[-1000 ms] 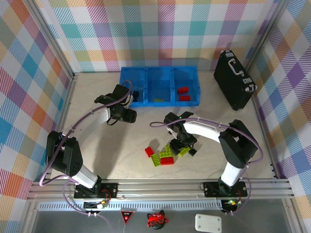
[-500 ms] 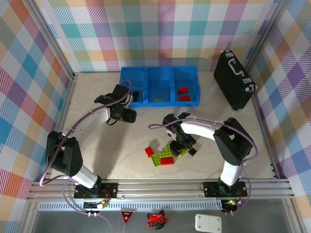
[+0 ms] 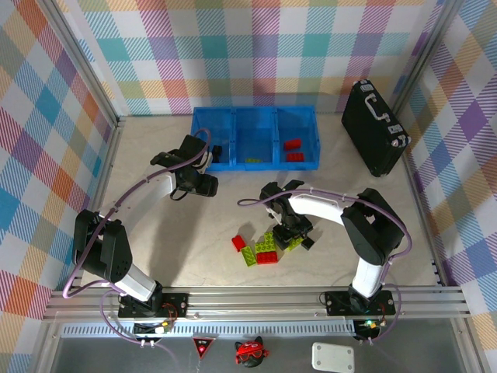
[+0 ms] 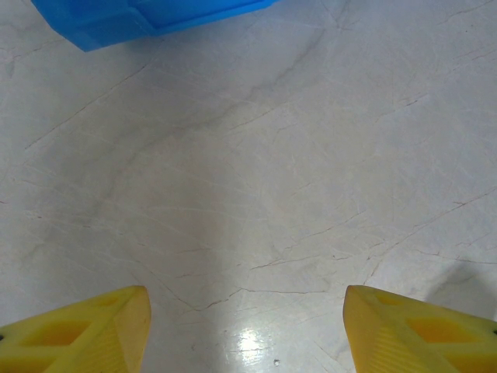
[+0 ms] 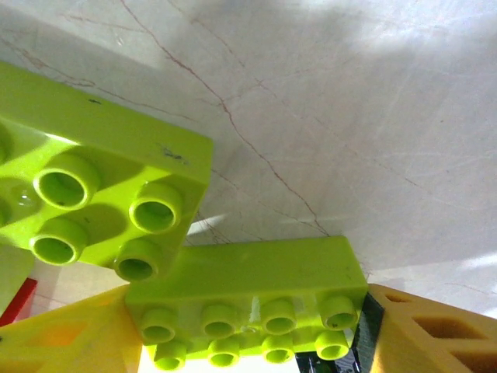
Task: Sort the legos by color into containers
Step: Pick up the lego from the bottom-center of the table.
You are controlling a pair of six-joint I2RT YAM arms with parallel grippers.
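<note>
**Lego sort, mid-job: right arm down on the pile, left one by the bins**

Pastel plaid walls on three sides, and a pale, marble-looking table with hairline veins all over it. Second-biggest thing out there is the black hard case, lying at the far right, well apart from everything else. Biggest are the containers, three blue bins joined in a row at the back of the table. The right compartment has two red bricks, the middle one has a small lime piece near its front wall, and the left one has a black piece.

The left arm reaches up to the left end of the bins. The left gripper hangs over bare table with its yellow fingers spread apart and nothing between them. A corner of the containers sits at the top of its wrist view.

The right arm bends over the loose legos mid-table, a little heap of red and lime bricks with a black bit at its right edge. The right gripper is right down on the heap. A long lime brick lies crosswise between its fingers, touching one of them, with something dark wedged at the other end. Can't tell whether it's actually pinched. A chunkier lime brick lies against it just beyond, and a sliver of red peeks in at the edge.
</note>
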